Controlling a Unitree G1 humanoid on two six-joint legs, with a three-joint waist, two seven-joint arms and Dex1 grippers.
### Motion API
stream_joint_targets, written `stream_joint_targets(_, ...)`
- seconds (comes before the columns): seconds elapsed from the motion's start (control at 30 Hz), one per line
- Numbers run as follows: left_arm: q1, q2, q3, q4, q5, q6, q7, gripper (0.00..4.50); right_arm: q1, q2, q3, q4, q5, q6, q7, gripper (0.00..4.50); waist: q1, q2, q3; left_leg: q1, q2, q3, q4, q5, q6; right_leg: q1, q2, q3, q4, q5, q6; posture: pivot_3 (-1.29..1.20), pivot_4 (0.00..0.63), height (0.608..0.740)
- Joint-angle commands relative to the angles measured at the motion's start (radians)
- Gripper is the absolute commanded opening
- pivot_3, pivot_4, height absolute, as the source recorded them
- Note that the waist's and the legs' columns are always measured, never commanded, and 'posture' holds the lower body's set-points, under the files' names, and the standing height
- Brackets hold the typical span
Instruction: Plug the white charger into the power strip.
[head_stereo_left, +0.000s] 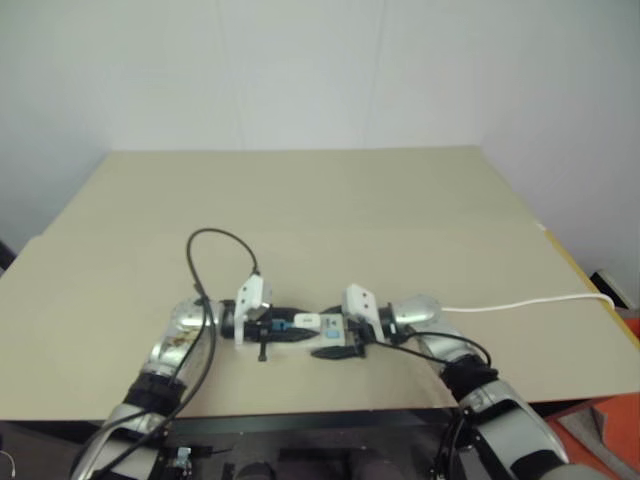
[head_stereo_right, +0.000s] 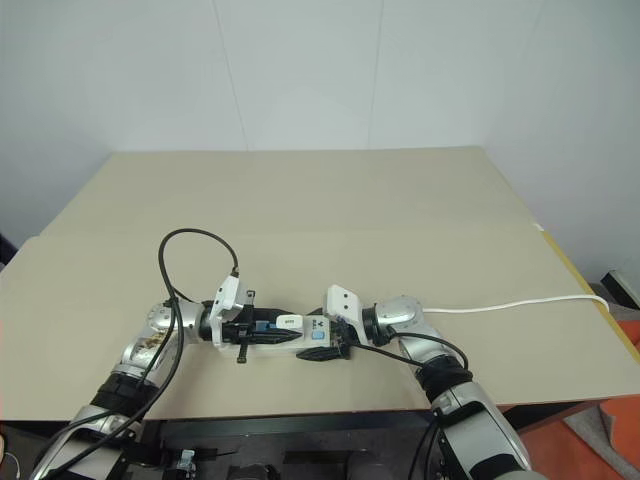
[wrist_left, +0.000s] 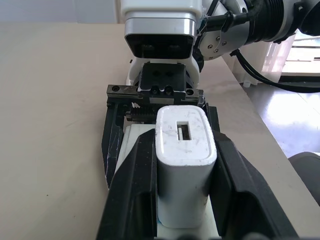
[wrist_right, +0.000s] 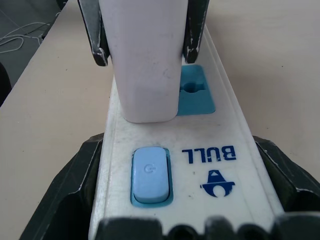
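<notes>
The left claw (wrist_left: 182, 200) grips the white charger (wrist_left: 184, 160), upright over the power strip (wrist_right: 200, 165) clamped lengthwise by the right claw (wrist_right: 185, 200).

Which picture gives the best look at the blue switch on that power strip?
The right wrist view: the blue switch sits close and unobstructed on the power strip. From the head views it is a small blue spot; the left wrist view hides it.
</notes>
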Motion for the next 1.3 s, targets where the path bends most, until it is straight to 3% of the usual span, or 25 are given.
stream_joint_targets(0.03,0.051,0.052,-0.036,0.134,0.12,0.015,0.006,1.0,0.023,-0.039,0.0,0.014,-0.037,0.019,-0.001,3.42,0.0,0.0,0.0,0.0,0.0,0.0,0.0,0.0,0.0,0.0,0.0,0.0,0.0,0.0,0.0,0.0,0.15,0.74)
stream_joint_targets(0.53,0.041,0.061,-0.053,0.188,0.126,-0.008,-0.005,1.0,0.034,-0.042,-0.001,-0.006,-0.032,0.029,-0.006,3.42,0.0,0.002,-0.003,0.002,0.0,0.0,0.0,0.0,0.0,0.001,0.0,0.0,0.0,0.0,0.0,0.0,0.15,0.74)
stream_joint_targets(0.6,0.038,0.056,-0.042,0.176,0.102,0.018,-0.009,1.79,0.035,-0.043,-0.002,-0.008,-0.031,0.03,-0.005,3.42,-0.001,0.003,-0.004,0.002,0.0,0.0,0.0,0.0,0.0,0.001,0.0,0.0,0.0,0.0,0.0,0.0,0.15,0.74)
stream_joint_targets(0.9,0.021,0.037,0.038,0.048,0.034,0.082,-0.017,4.48,0.035,-0.035,-0.001,-0.013,-0.029,0.036,-0.006,3.42,0.002,0.008,-0.007,0.002,0.0,0.001,-0.001,0.0,0.0,0.001,0.0,0.001,-0.001,0.0,0.0,0.0,0.15,0.74)
stream_joint_targets(1.0,-0.002,0.061,0.097,-0.063,-0.024,0.138,-0.023,4.48,0.038,-0.033,0.001,-0.019,-0.029,0.039,-0.007,3.42,0.001,0.007,-0.006,-0.001,0.0,0.001,-0.001,0.0,0.0,-0.001,0.0,0.001,-0.001,0.0,0.0,0.0,0.15,0.74)
stream_joint_targets(1.1,-0.055,0.145,0.175,-0.165,-0.119,0.255,-0.069,4.48,0.046,-0.035,-0.001,-0.031,-0.025,0.051,-0.003,3.42,0.001,0.003,-0.002,-0.007,0.0,0.0,-0.001,0.0,0.0,-0.007,0.0,0.0,-0.001,0.0,0.0,0.0,0.15,0.74)
stream_joint_targets(1.2,-0.112,0.235,0.257,-0.185,-0.195,0.305,-0.13,4.5,0.048,-0.036,-0.005,-0.036,-0.018,0.07,0.005,4.35,0.001,0.0,-0.001,-0.012,0.0,0.0,-0.001,0.0,0.0,-0.012,0.0,0.0,-0.001,0.0,0.0,0.0,0.15,0.74)
stream_joint_targets(1.3,-0.141,0.303,0.303,-0.164,-0.207,0.303,-0.177,4.5,0.048,-0.038,-0.009,-0.053,-0.013,0.079,0.008,4.43,0.001,0.0,0.0,-0.013,0.0,0.0,-0.001,0.0,0.0,-0.013,0.0,0.0,-0.001,0.0,0.0,0.0,0.15,0.74)
